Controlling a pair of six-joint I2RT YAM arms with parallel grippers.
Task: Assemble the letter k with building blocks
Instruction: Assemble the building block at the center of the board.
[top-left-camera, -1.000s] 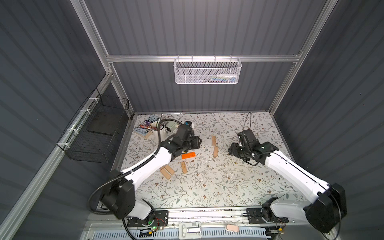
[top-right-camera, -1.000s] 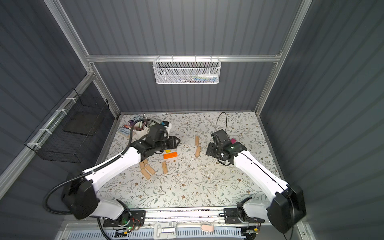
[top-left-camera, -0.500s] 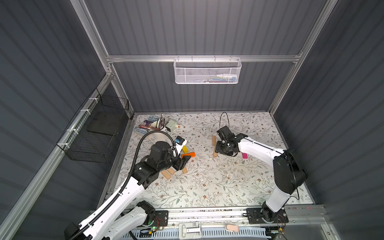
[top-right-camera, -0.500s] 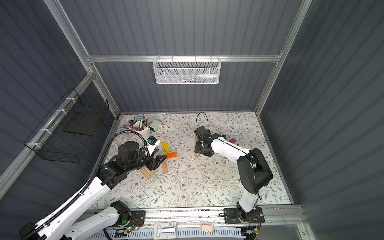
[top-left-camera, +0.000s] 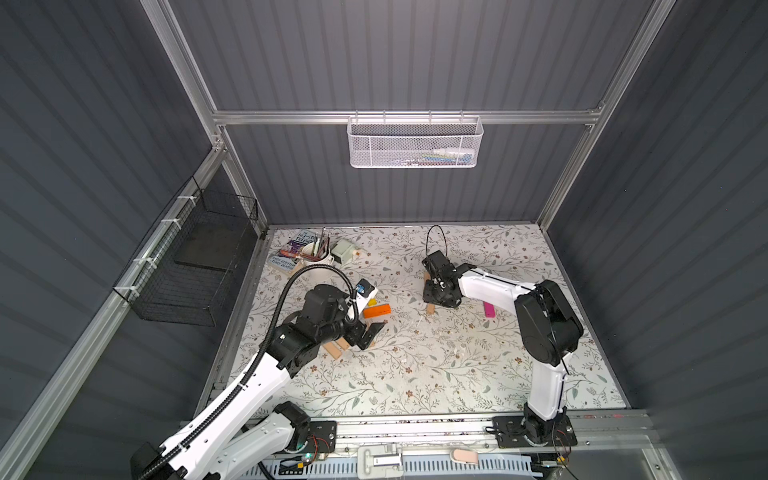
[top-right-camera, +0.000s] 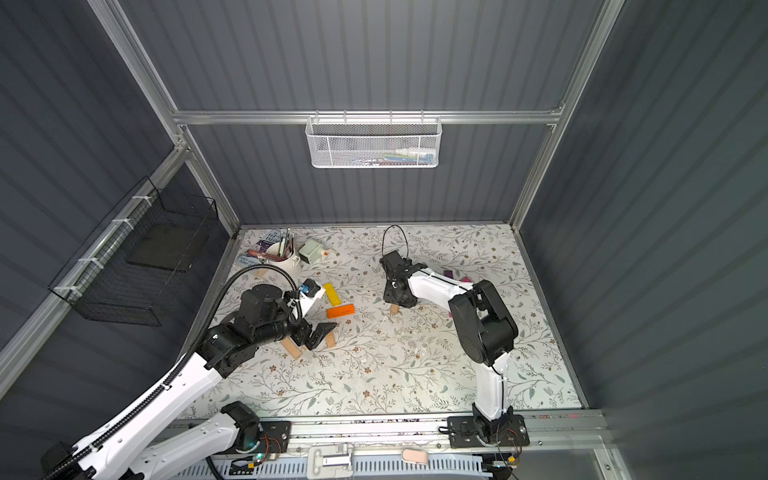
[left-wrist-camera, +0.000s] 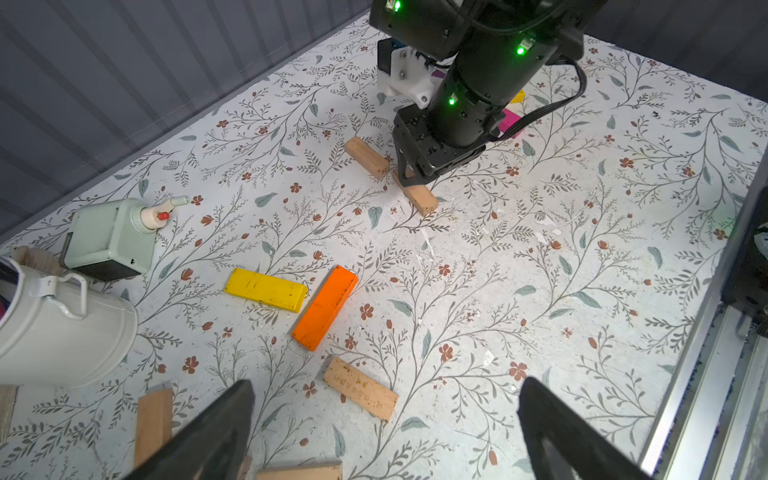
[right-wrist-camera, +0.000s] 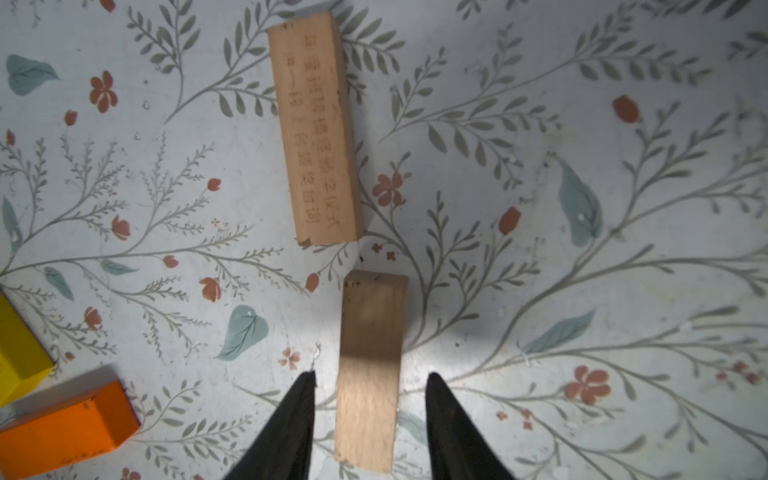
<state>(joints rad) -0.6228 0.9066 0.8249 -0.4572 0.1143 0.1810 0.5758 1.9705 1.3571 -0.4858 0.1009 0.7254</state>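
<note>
Building blocks lie scattered on the floral mat. My left gripper (top-left-camera: 368, 332) (left-wrist-camera: 384, 415) is open wide and holds nothing; a tan block (left-wrist-camera: 360, 388) lies flat just ahead of it. Beyond that are an orange block (top-left-camera: 377, 310) (left-wrist-camera: 325, 307) and a yellow block (top-right-camera: 332, 292) (left-wrist-camera: 266, 289). More tan blocks (top-left-camera: 333, 351) lie beside its fingers. My right gripper (top-right-camera: 397, 301) (right-wrist-camera: 370, 376) points down and straddles a plain tan block (right-wrist-camera: 370, 370), with a gap on each side. A printed tan block (right-wrist-camera: 313, 133) lies end to end beyond it. A pink block (top-left-camera: 488, 309) lies to the right.
A white cup of brushes (top-left-camera: 316, 259), a pale green device (top-left-camera: 345, 251) and books (top-left-camera: 297, 245) fill the back left corner. A purple block (top-right-camera: 449, 274) lies behind the right arm. A black wire basket (top-left-camera: 195, 266) hangs on the left wall, a white mesh basket (top-left-camera: 415, 141) on the back wall.
My left gripper has opened wide and drawn back from the orange block toward the front left. My right gripper has moved left over the tan blocks, and its jaws have narrowed around one.
</note>
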